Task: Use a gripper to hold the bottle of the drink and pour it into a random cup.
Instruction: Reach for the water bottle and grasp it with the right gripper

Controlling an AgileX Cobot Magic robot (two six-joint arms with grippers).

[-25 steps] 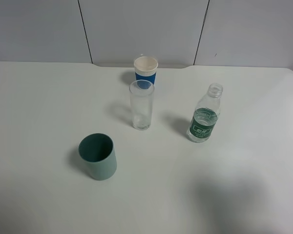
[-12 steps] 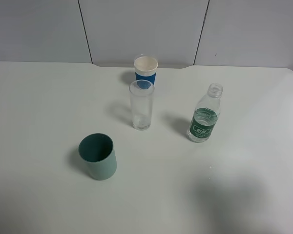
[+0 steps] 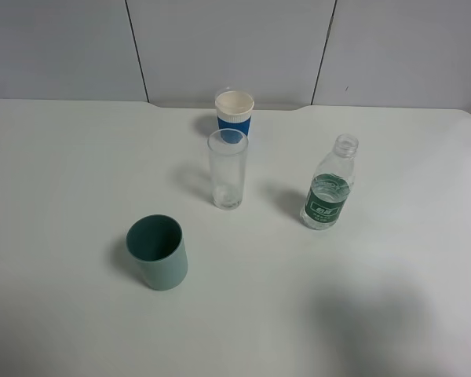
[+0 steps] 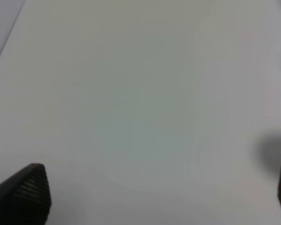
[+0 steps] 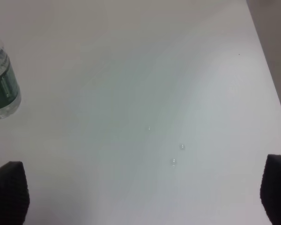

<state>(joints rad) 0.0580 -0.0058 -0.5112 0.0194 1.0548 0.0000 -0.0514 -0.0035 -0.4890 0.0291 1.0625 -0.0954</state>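
Observation:
The clear bottle (image 3: 328, 188) with a dark green label stands upright and uncapped on the white table, right of centre. Its lower part also shows in the right wrist view (image 5: 2, 89). The tall clear glass cup (image 3: 228, 169) stands upright to the bottle's left. Neither arm shows in the exterior view. My right gripper (image 5: 140, 194) is open over bare table, apart from the bottle, with only its black fingertips (image 5: 9, 192) in view. My left gripper (image 4: 159, 192) is open over bare table, with both fingertips (image 4: 25, 192) showing.
A blue cup with a white rim (image 3: 234, 114) stands just behind the glass. A squat teal-green cup (image 3: 157, 251) stands at the front left. A few water drops (image 5: 173, 161) lie on the table. The table's far edge meets a grey wall (image 3: 235, 47).

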